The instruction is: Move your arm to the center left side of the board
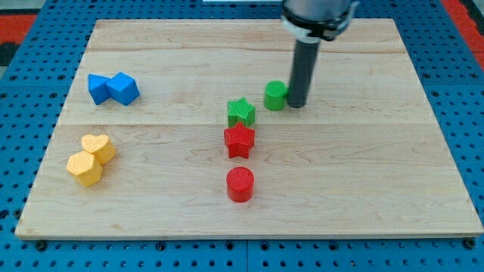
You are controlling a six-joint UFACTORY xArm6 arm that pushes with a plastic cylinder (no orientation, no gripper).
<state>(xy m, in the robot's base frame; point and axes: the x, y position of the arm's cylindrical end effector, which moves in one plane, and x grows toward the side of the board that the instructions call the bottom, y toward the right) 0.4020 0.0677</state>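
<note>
Now my tip (296,104) beside green cylinder (275,96)

At the top of the frame, right of centre, hangs the arm's end, a broad dark grey, rounded housing cut off by the upper edge. A thin pale ring runs round its lower rim, with a short black collar beneath it. From the collar drops a straight, smooth rod, matte black and cylindrical, narrower than the housing. My tip (296,105) is blunt and flat, the same black as the rod.
</note>
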